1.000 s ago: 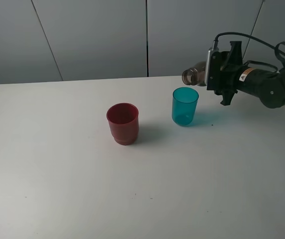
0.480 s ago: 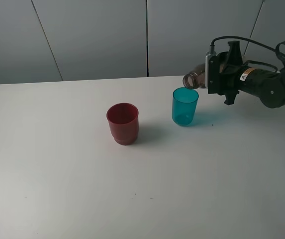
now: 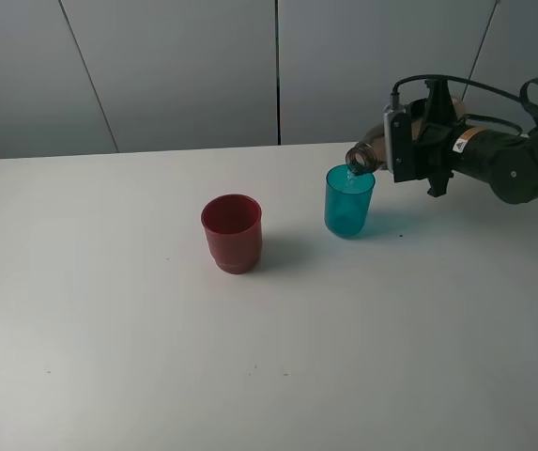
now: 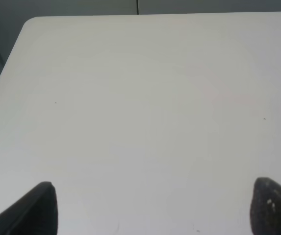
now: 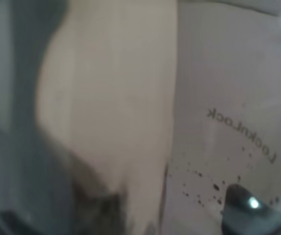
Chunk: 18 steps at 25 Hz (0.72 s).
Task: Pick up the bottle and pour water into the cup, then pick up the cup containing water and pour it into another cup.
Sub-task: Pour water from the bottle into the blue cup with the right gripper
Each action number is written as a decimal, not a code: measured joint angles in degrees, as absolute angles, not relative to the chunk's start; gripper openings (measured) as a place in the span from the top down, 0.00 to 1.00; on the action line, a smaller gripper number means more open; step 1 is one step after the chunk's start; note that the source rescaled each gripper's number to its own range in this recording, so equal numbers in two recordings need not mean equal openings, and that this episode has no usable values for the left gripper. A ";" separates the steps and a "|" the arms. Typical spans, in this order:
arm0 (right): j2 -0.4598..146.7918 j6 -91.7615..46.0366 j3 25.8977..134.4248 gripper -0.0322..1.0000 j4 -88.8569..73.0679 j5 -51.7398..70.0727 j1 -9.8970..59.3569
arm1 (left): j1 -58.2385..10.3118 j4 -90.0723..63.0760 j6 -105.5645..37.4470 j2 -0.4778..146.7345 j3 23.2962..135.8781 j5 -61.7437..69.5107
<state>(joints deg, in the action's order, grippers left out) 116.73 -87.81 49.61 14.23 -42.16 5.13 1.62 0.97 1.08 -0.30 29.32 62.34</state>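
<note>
The smoky grey-brown bottle (image 3: 366, 151) lies almost level in the air, held by my right gripper (image 3: 402, 141), which is shut on its body. Its mouth hangs just over the rim of the teal cup (image 3: 349, 200), and a thin stream of water falls from it into the cup. The dark red cup (image 3: 232, 232) stands upright to the left of the teal one. Up close in the right wrist view, the bottle (image 5: 228, 132) fills the picture with its translucent wall and printed lettering. My left gripper (image 4: 155, 209) is open over bare table, with only its two dark fingertips (image 4: 37, 210) showing.
The white table (image 3: 109, 329) stretches wide to the left and front of the cups. A grey panelled wall (image 3: 175, 66) rises behind its far edge. The left wrist view shows the table's rounded far corner (image 4: 30, 24).
The right gripper has tipped the bottle further, and its mouth has dropped to the teal cup's rim. Water now runs out. Both cups have stayed put.
</note>
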 joint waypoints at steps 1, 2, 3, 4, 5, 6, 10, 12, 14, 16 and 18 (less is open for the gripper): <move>116.73 -87.92 49.61 0.95 14.23 -42.16 5.13 | 1.62 0.97 1.08 -0.30 29.32 62.34; 116.73 -87.92 49.61 0.95 14.23 -42.16 5.13 | 1.62 0.97 1.08 -0.30 29.32 62.34; 116.73 -87.92 49.61 0.95 14.23 -42.27 5.13 | 1.62 0.97 1.08 -0.30 29.32 62.34; 116.73 -88.08 49.61 0.95 14.23 -42.27 5.13 | 1.62 0.97 1.08 -0.30 29.32 62.34; 116.73 -88.08 49.61 0.95 14.23 -42.38 5.13 | 1.62 0.97 1.08 -0.30 29.32 62.34; 116.73 -88.20 49.61 0.95 14.23 -42.49 5.13 | 1.62 0.97 1.08 -0.30 29.32 62.34; 116.73 -89.02 49.61 0.95 14.23 -42.49 5.13 | 1.62 0.97 1.20 -0.30 29.32 62.34; 116.73 -89.61 49.61 0.95 14.23 -42.49 5.13 | 1.62 0.97 1.20 -0.30 29.32 62.34; 116.73 -90.37 49.61 0.95 14.12 -42.49 5.13 | 1.62 0.97 1.31 -0.30 29.32 62.34; 116.73 -90.62 49.61 0.95 14.01 -42.49 5.13 | 1.62 0.97 1.31 -0.30 29.32 62.34; 116.73 -90.88 49.61 0.95 14.01 -42.49 5.13 | 1.62 0.97 1.31 -0.30 29.32 62.34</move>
<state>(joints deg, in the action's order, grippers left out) 116.73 -90.88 49.61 14.01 -42.49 5.13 1.62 0.97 1.31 -0.30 29.32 62.34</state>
